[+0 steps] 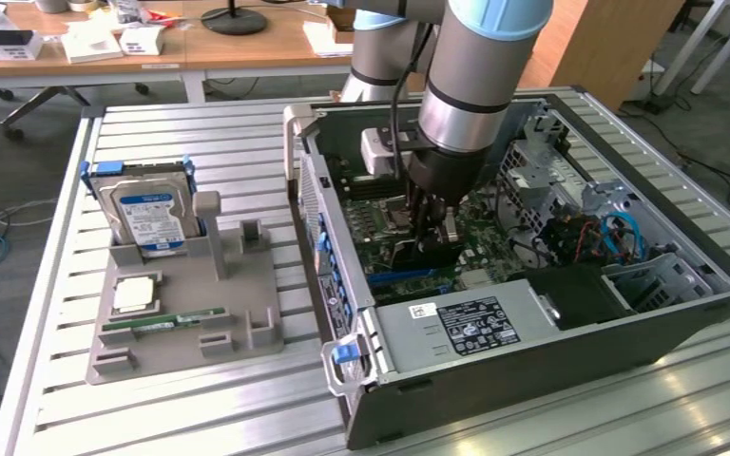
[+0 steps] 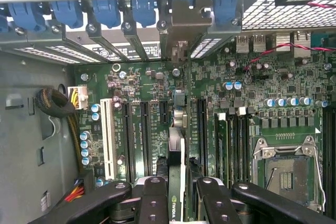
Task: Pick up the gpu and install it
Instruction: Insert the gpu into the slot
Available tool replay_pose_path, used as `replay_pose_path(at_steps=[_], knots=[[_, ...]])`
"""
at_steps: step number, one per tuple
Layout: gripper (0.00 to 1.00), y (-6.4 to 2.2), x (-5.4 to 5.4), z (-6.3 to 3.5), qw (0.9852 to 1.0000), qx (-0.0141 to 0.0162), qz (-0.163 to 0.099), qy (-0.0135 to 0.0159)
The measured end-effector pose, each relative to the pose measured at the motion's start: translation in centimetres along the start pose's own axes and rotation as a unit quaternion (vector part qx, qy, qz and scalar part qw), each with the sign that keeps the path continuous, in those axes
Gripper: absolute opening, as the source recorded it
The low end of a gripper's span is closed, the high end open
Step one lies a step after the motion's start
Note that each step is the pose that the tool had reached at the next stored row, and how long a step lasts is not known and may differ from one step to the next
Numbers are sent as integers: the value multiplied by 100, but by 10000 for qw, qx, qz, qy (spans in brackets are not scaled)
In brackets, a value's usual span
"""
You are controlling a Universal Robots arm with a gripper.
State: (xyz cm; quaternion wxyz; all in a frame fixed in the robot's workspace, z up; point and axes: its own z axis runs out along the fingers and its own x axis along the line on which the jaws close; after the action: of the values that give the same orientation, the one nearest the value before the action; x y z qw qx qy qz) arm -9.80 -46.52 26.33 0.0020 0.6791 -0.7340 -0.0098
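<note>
Gripper (image 1: 432, 233) reaches down inside the open computer case (image 1: 669, 323), its 2 fingers (image 2: 152, 203) clamped on the gpu (image 2: 174, 203), held edge-on over the motherboard (image 2: 262, 77) slots. Hard drive (image 1: 149, 214) stands in the grey tray (image 1: 175, 351) beside the case.

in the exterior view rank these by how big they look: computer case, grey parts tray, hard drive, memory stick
1. computer case
2. grey parts tray
3. hard drive
4. memory stick
No close calls.
</note>
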Motion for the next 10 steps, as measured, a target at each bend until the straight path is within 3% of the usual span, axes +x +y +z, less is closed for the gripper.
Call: replay_pose_path(at_steps=[10], knots=[[26, -1, -1, 0, 10000, 0, -1, -3]])
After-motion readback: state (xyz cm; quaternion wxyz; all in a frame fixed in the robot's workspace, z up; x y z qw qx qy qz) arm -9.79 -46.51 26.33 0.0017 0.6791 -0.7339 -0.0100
